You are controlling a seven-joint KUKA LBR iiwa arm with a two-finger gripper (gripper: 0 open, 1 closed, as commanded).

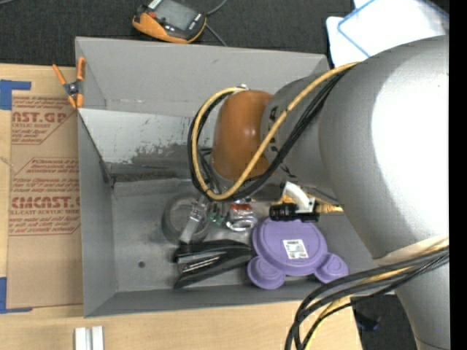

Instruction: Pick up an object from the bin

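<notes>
Camera view is taken from above a grey metal bin (pixel 95 195), of which the sloped back wall is scratched dark near its foot. Behind the bin, on a dark floor (pixel 44 13), an orange and black device (pixel 169 19) is seen with its cable. On the bin's bottom, from the left, a clear round cup (pixel 175 221) is lying. A black stapler (pixel 211 257) is found by the front wall, then a purple lid with round ears (pixel 292 257) and a white label. The gripper (pixel 209 211) is placed just over the cup's right side. It is much hidden by the orange cover (pixel 241 141) and looping cables, so whether it is spread or pressed together cannot be told. A black fitting on the robot's arm is seen at the lid's upper edge.
</notes>
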